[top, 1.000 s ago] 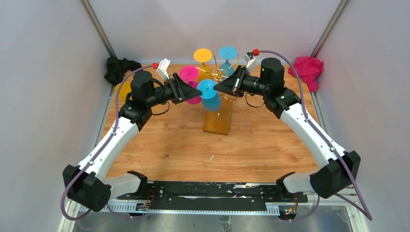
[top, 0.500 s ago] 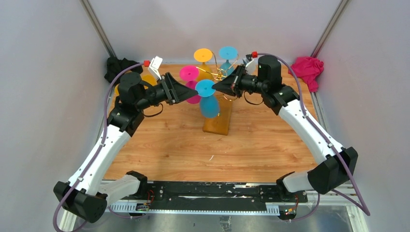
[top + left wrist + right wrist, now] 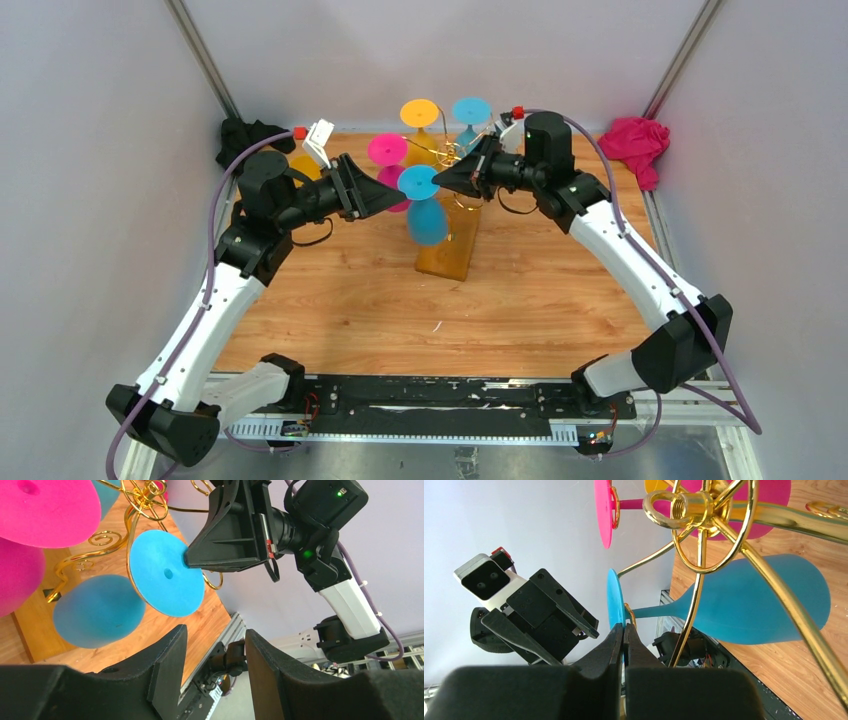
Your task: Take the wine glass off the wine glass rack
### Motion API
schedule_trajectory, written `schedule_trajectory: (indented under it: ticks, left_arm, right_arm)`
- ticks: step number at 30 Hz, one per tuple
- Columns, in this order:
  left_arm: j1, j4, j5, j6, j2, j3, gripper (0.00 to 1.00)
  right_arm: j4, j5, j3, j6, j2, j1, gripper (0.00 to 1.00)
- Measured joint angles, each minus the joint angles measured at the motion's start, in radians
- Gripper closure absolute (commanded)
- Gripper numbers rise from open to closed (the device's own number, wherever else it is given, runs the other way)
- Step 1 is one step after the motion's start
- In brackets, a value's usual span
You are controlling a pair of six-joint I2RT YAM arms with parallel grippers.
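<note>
The wine glass rack point(image 3: 456, 152) is gold wire on an orange-brown wooden base point(image 3: 448, 250). A blue wine glass point(image 3: 427, 220) hangs upside down from a scroll arm, its foot disc point(image 3: 418, 182) on top. My right gripper point(image 3: 438, 181) is shut on the rim of that disc point(image 3: 614, 605), its tips point(image 3: 623, 627) beside the stem. My left gripper point(image 3: 400, 198) is open and empty just left of the glass. In the left wrist view its fingers point(image 3: 167, 670) sit below the blue disc point(image 3: 165, 572) and bowl point(image 3: 97, 610).
A pink glass point(image 3: 390, 150), an orange glass point(image 3: 420, 113) and a second blue glass point(image 3: 470, 108) also hang on the rack. A black cloth point(image 3: 240, 138) lies at the back left corner and a pink cloth point(image 3: 635, 142) at the back right. Grey walls enclose the table.
My right gripper has drawn the blue glass a little to the left together with the rack. My left gripper has backed off to the left, staying open.
</note>
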Motion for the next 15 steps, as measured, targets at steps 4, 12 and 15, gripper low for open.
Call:
schedule_trajectory:
  ticks: [4, 12, 15]
  left_arm:
    - [0.0, -0.007, 0.0, 0.001, 0.0, 0.0, 0.48]
    - [0.0, -0.013, 0.0, 0.001, 0.001, 0.0, 0.48]
    - [0.0, -0.015, 0.0, 0.001, 0.001, 0.0, 0.49]
  right_arm:
    - [-0.003, 0.009, 0.0, -0.003, -0.003, 0.011, 1.0]
    - [-0.011, 0.032, 0.0, -0.011, -0.039, 0.023, 1.0]
    - [-0.014, 0.033, 0.0, -0.011, -0.048, 0.029, 1.0]
